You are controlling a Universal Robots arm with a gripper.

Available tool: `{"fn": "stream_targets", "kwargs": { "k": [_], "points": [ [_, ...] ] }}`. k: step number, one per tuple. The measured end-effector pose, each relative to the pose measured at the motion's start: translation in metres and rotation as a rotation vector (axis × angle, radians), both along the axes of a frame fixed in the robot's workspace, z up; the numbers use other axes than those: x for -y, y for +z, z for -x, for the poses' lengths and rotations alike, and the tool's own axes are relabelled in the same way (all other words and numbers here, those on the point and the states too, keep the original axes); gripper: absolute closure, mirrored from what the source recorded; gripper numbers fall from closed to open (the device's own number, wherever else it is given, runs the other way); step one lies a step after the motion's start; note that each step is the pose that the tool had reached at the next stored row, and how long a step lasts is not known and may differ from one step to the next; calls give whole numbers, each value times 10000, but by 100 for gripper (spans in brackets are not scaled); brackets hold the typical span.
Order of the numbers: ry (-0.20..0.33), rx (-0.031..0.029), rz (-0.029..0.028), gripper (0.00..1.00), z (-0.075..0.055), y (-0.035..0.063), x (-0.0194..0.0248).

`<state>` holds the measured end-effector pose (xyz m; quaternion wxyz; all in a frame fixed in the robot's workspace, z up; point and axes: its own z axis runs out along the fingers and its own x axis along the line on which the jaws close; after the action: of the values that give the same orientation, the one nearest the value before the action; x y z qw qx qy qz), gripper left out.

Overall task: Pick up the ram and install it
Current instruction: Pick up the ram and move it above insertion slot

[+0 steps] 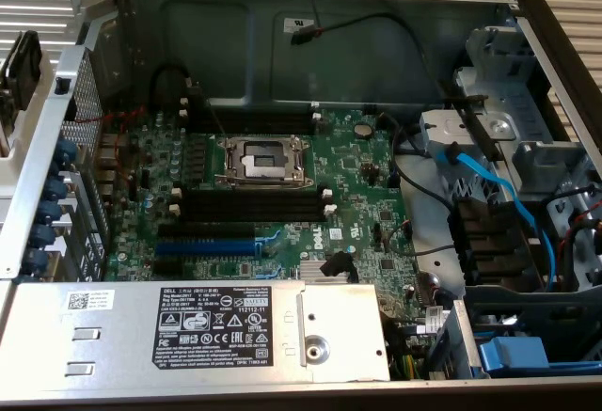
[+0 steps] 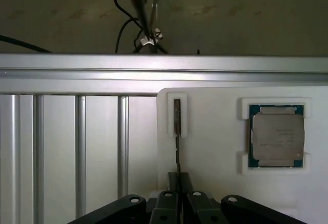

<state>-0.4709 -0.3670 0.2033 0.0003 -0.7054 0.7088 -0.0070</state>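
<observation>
Now — tool [image 2: 178, 184]: pinched shut on the ram [image 2: 177, 126], around its middle
Ram place: on edge in white holder [image 2: 215, 131] slot, beside the processor [image 2: 277, 137]
Handling: light, stiff, fragile — grip board edges, not chips

Open computer case [image 1: 282, 44] with motherboard [image 1: 367, 176], processor socket [image 1: 263, 160] at centre, labelled power supply [image 1: 188, 326] near; processor chip [image 2: 277, 137] in white tray [image 2: 215, 131].
</observation>
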Motion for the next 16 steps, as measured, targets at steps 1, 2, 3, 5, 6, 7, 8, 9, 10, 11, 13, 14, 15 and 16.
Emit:
{"fn": "stream_targets", "kwargs": {
  "k": [1,2,3,5,6,7,8,9,10,11,13,14,15,16],
  "points": [
    [1,-1,2,87,0,23,0],
    [1,0,3,87,0,50,0],
    [1,0,4,87,0,77,0],
    [1,0,8,87,0,137,-2],
    [0,-2,9,87,0,159,-4],
    [1,-1,11,87,0,182,-7],
    [1,0,13,87,0,207,-9],
    [1,-1,15,87,0,235,-12],
    [0,-1,18,87,0,263,-14],
    [0,-1,20,87,0,290,-17],
    [3,0,20,87,1,347,-22],
    [5,-2,22,87,1,378,-26],
    [8,-1,26,87,2,411,-32],
    [13,-1,33,87,2,445,-39]
  ]
}}
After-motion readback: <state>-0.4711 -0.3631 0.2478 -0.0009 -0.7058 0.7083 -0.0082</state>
